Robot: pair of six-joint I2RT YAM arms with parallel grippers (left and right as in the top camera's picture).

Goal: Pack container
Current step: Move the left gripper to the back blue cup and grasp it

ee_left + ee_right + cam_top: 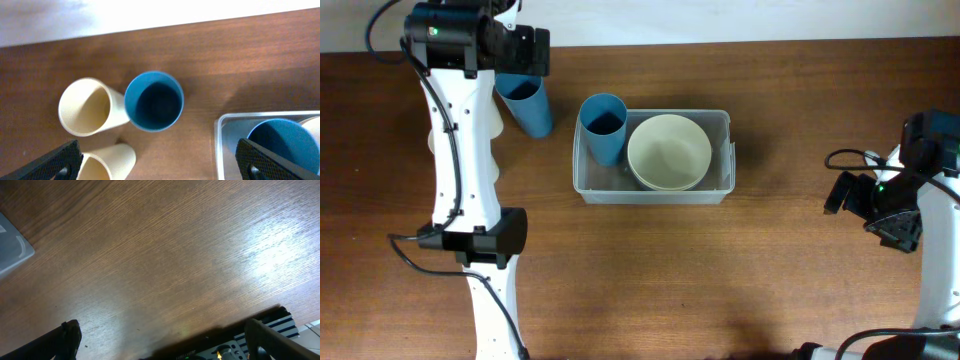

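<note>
The container [650,194] is a clear plastic bin at the table's centre. In it stand a blue cup [603,125] at the left and a cream bowl [668,152] at the right. A second blue cup [527,103] stands upright outside, left of the bin. My left gripper [520,62] hovers above that cup, open and empty. In the left wrist view the cup [154,101] is ahead of the open jaws [160,165], with the bin's corner [218,145] at the right. My right gripper [845,193] is far right, open and empty [165,342].
Two cream cups stand upright left of the outer blue cup, one [87,106] touching it and one [107,161] nearer the jaws. The overhead view hides them under the left arm. A bin corner [12,250] shows in the right wrist view.
</note>
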